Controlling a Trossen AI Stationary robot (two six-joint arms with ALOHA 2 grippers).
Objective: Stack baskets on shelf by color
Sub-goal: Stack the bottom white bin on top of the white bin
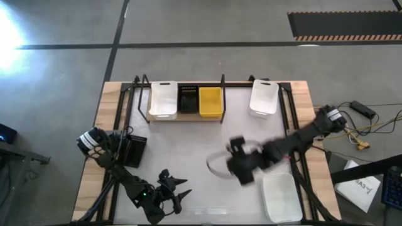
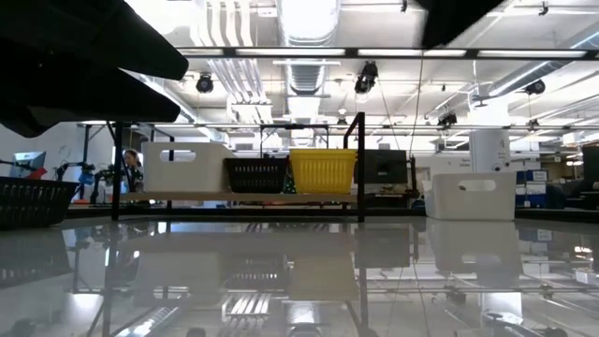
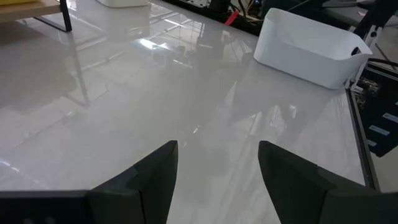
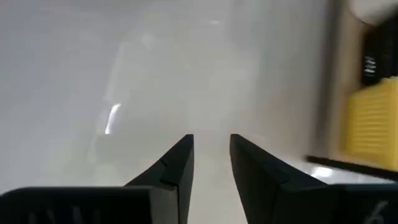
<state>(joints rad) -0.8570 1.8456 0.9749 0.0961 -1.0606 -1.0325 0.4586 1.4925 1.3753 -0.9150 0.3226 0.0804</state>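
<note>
Near-edge white basket (image 1: 281,197) lies lengthwise front-to-back.

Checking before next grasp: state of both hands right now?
Left hand: open, empty, above the table near its front-left.
Right hand: open with a narrow gap, empty, over the table's middle.

The robot has 2 dark, near-black arms. The left gripper (image 1: 178,190) ends in 2 pointed black fingers (image 3: 146,180) with flat angled faces. The right gripper (image 4: 210,163) has the same wedge-shaped black fingers. Each arm carries a white-banded joint, and a small green light glows on the left arm.
</note>
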